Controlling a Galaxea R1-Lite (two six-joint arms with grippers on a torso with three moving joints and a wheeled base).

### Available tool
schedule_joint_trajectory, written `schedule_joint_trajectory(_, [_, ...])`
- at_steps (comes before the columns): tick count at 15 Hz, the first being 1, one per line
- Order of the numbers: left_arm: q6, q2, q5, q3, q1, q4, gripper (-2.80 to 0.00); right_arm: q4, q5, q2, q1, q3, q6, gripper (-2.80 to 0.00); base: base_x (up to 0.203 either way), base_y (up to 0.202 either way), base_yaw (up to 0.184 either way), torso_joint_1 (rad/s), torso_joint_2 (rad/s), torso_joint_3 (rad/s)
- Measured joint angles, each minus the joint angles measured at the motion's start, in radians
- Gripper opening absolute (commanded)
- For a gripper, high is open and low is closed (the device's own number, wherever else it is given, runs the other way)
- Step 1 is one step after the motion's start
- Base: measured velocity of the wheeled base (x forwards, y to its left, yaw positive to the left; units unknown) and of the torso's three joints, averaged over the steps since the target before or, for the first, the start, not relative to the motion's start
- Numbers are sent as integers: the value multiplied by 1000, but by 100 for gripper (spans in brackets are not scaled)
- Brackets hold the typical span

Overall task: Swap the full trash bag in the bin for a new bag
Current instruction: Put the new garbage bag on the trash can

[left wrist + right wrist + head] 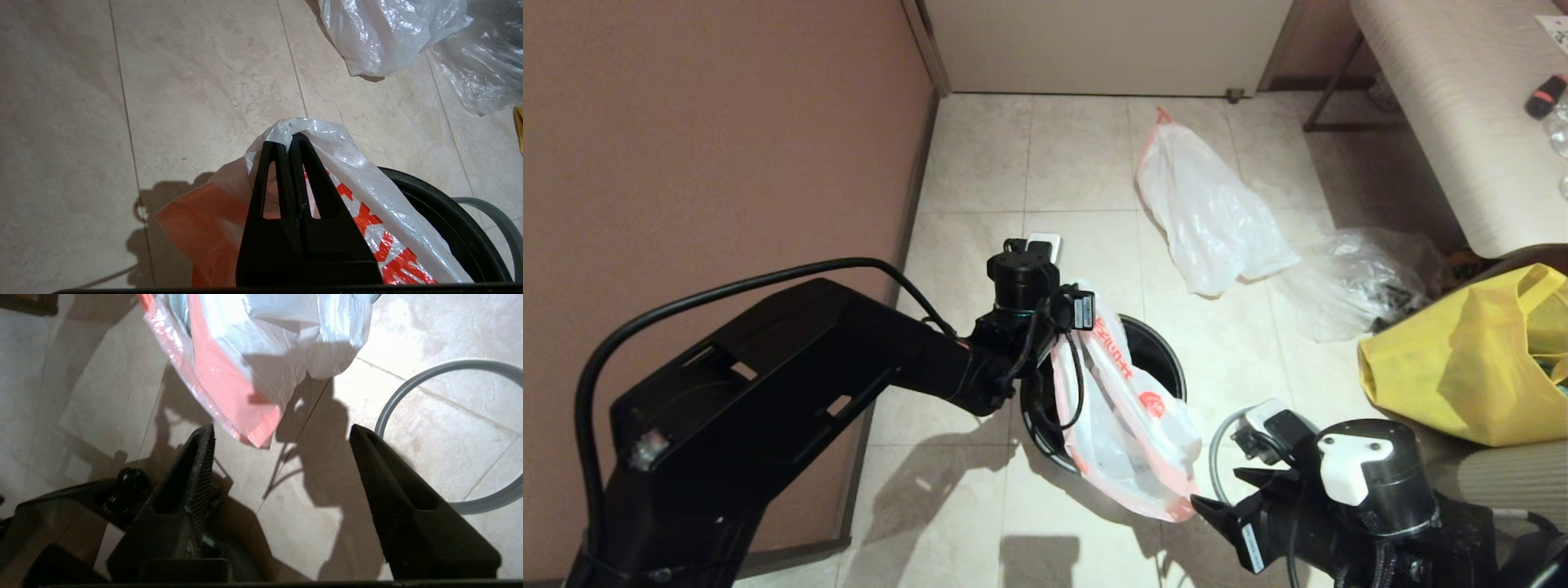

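Tiled floor (980, 188) by a brown wall. Left gripper (291, 141) pinched tight on the top edge of the new bag (1127, 416), which hangs over the bin (1156, 351), its bottom spilling past the near rim. Right gripper (282, 435), jaws apart, empty, just right of the bag's corner. Full bag (1209, 212) lies beyond the bin. Hoop (445, 433) on floor. Advice: catch the opposite edge, spread the mouth, then lower it in.

Warm indoor light, hard arm shadows on floor tiles (980, 490); pics sharp, slight glare on plastic.
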Motion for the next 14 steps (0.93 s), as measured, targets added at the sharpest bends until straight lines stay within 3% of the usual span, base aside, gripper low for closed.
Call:
schedule_joint_trajectory(5, [-2,2,2,4,1,0,-280,-274,-56,135,18,92,-122,0,0,0,0,0,0,0])
schedule_joint_trajectory(12, [-6,-4,1,20,9,-3,-280,-423,-82,281,35,81,-177,0,0,0,0,0,0,0])
schedule_joint_trajectory(13, [-13,-7,1,22,9,-2,-280,-459,-98,316,23,47,-177,-280,0,0,0,0,0,0])
schedule_joint_trajectory(14, [-16,-10,1,24,8,-2,-280,-515,-116,356,9,7,-178,-280,0,0,0,0,0,0])
